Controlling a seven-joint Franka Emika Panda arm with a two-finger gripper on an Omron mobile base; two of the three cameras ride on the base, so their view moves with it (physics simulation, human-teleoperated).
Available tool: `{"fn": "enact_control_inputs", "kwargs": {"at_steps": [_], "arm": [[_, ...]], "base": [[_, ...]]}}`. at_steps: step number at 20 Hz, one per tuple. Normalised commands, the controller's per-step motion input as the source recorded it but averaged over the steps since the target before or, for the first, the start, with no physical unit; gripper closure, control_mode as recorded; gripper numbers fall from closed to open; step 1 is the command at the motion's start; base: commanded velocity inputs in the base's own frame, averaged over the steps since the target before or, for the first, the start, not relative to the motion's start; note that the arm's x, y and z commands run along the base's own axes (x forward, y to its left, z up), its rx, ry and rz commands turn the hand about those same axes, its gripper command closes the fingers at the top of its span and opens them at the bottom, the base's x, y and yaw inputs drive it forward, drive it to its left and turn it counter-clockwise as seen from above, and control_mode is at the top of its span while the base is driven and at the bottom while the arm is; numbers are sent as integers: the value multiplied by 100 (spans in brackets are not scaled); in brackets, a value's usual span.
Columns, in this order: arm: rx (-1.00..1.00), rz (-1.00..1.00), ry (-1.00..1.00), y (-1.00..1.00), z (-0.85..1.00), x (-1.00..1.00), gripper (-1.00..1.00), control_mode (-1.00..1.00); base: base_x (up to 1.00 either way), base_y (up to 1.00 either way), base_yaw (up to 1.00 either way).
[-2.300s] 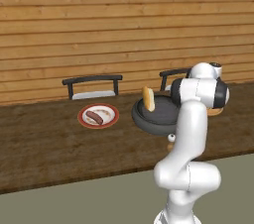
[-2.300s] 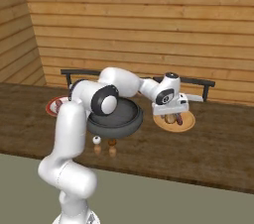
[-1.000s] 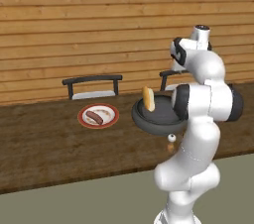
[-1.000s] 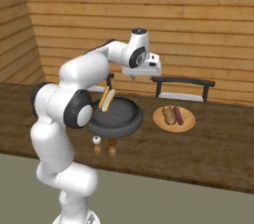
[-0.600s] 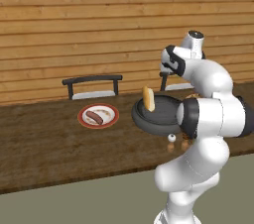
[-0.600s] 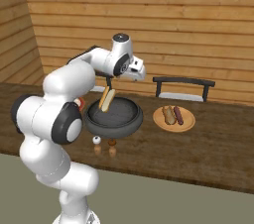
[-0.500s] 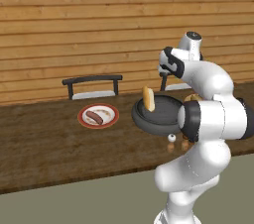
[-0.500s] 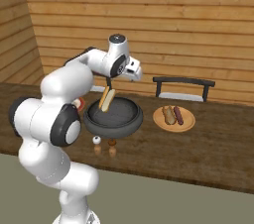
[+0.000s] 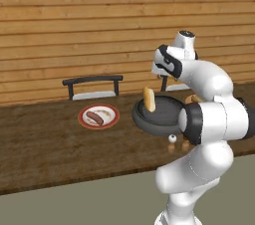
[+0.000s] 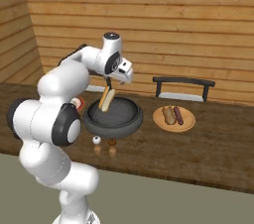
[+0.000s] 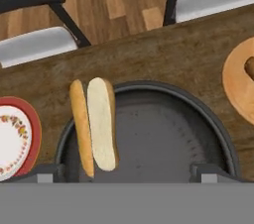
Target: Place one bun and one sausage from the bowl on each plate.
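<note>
The dark bowl (image 9: 164,118) (image 10: 116,117) (image 11: 158,139) sits mid-counter with one bun (image 9: 148,98) (image 10: 105,99) (image 11: 101,124) leaning against its left rim. My gripper (image 9: 159,74) (image 10: 118,78) (image 11: 128,172) hangs open above the bowl, a little right of the bun, with nothing between its fingers. The left plate (image 9: 111,119) (image 11: 15,139) holds a sausage (image 9: 93,117). The right plate (image 10: 186,124) (image 11: 238,82) carries a bun (image 10: 168,114) and a sausage (image 10: 178,115). In the left base view my arm covers most of the right plate.
Salt and pepper shakers (image 9: 172,140) (image 10: 96,141) stand just in front of the bowl near the counter's front edge. Two dark-framed chairs (image 9: 93,85) (image 10: 183,88) stand behind the counter against the wooden wall.
The arm has swung from over the right plate leftward to above the bowl, near the bun. The bun, sausages and plates have stayed put.
</note>
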Motion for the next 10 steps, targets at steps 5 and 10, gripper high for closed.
{"fn": "enact_control_inputs", "kwargs": {"at_steps": [5,10], "arm": [[0,0,34,21,-53,-4,-100,-100],[0,0,3,12,-73,5,-100,-100]], "base": [[0,0,0],[0,0,0]]}}
